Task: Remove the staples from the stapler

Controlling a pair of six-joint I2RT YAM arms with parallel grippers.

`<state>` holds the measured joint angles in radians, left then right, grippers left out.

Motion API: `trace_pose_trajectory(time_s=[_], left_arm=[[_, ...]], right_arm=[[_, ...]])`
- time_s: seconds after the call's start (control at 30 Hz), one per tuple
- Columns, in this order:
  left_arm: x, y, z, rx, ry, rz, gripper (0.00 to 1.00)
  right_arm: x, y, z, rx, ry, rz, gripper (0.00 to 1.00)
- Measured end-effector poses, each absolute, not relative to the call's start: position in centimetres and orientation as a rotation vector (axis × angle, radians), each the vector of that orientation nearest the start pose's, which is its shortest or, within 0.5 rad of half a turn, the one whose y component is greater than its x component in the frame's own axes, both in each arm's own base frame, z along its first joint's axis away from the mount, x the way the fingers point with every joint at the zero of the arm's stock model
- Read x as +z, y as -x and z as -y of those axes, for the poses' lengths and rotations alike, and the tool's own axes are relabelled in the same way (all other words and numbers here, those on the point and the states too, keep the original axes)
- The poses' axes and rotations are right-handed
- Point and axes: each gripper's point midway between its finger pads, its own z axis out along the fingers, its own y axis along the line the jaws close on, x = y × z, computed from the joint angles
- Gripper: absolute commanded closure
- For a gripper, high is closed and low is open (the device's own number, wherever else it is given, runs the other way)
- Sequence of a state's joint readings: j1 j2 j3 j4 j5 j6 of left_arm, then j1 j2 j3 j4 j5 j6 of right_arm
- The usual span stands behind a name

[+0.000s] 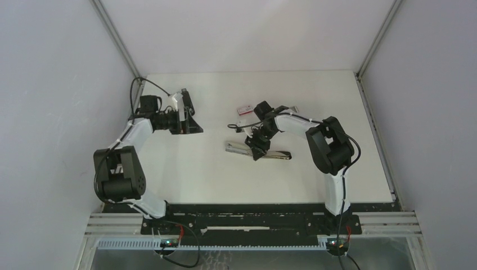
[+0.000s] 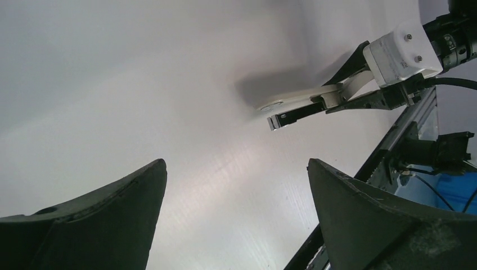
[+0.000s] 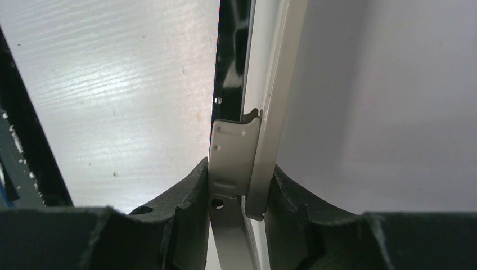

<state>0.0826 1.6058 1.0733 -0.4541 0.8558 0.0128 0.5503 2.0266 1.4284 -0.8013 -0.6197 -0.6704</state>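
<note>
The stapler (image 1: 236,147) lies flat mid-table, long and thin, with a cream top and metal rails. My right gripper (image 1: 257,145) is over its middle. In the right wrist view the right gripper (image 3: 241,175) is shut on the stapler (image 3: 236,143), with its pads pressing the metal rail and the cream arm from both sides. My left gripper (image 1: 190,115) is open and empty, off to the left and well apart from the stapler. In the left wrist view the left gripper (image 2: 236,169) has only bare table between its jaws, and the stapler (image 2: 304,98) shows far off. No staples are visible.
A small red-and-white box (image 1: 244,109) lies behind the stapler. A small greyish box (image 1: 293,109) lies to its right, beside the right arm. The black rail of the table's near edge (image 2: 405,126) runs along the right of the left wrist view.
</note>
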Motion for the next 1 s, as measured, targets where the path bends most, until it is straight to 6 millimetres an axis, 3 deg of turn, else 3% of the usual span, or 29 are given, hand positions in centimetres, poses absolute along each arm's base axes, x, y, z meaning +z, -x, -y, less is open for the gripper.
trace_pose_trajectory(time_s=[0.17, 0.37, 0.67, 1.0], left_arm=[[13.0, -33.6, 7.5, -0.965, -0.239, -2.356, 0.0], [12.5, -32.2, 5.7, -0.936, -0.251, -2.389, 0.0], [12.8, -31.8, 4.7, -0.879, -0.292, -2.374, 0.0], [13.2, -31.4, 4.6, -0.848, -0.316, -2.349, 0.0]], right_arm=[[2.1, -28.5, -27.6, 0.805, 1.68, -2.229, 0.99], [1.9, -29.6, -27.5, 0.681, 1.664, -2.201, 0.99], [1.6, -30.4, -27.0, 0.469, 1.675, -2.155, 0.99], [1.7, -29.4, -28.8, 0.317, 1.768, -2.033, 0.99]])
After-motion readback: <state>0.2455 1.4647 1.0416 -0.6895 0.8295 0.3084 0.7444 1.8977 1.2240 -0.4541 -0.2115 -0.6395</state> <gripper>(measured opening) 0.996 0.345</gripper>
